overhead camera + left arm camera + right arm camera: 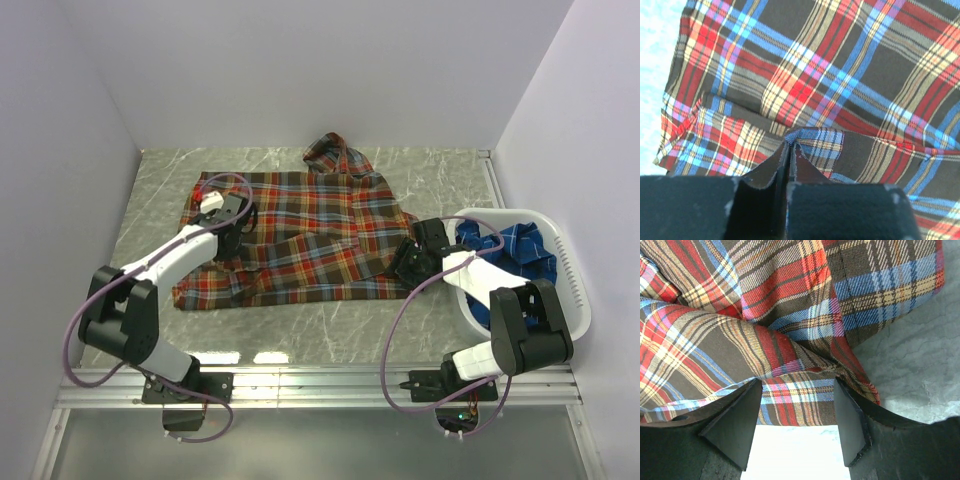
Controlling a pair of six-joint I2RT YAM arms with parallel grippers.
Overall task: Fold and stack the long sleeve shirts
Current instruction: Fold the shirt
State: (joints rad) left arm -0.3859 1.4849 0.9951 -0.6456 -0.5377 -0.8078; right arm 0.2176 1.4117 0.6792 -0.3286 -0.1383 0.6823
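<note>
The red-orange plaid shirt (300, 235) lies spread over the middle of the table, a sleeve sticking out at the back. My left gripper (238, 215) sits on its left part, shut on a pinched fold of the red plaid shirt (815, 145). My right gripper (412, 262) is at the shirt's right edge, open, with the plaid hem (795, 400) lying between its spread fingers (737, 427). The bright blue plaid shirt (515, 248) is bundled in the white basket (570, 270) on the right.
The basket stands close beside my right arm at the table's right side. White walls close in the left, back and right. A metal rail (320, 385) runs along the near edge by the arm bases.
</note>
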